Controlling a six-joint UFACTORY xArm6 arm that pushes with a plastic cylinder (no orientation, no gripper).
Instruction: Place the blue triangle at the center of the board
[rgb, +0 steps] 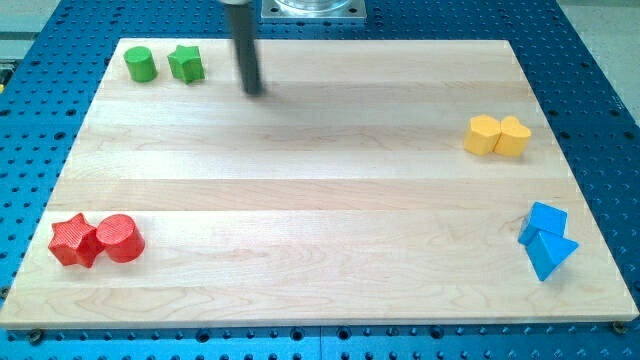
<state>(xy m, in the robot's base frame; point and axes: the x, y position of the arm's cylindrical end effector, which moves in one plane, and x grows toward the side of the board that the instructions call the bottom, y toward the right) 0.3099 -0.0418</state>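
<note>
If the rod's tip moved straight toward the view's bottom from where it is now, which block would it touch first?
Probably none. My tip sits just right of the green star. Straight below it the board looks bare to the edge; the red cylinder lies well to the left.

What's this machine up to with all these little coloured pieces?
A robot arm ending in a dark rod pushes blocks around a wooden board. Its job is to bring the blue triangle to the board's centre. Right now my tip is near the view's top, just right of the green star, far from the triangle, which sits at the view's lower right touching a blue cube. Nothing is being pushed yet.
</note>
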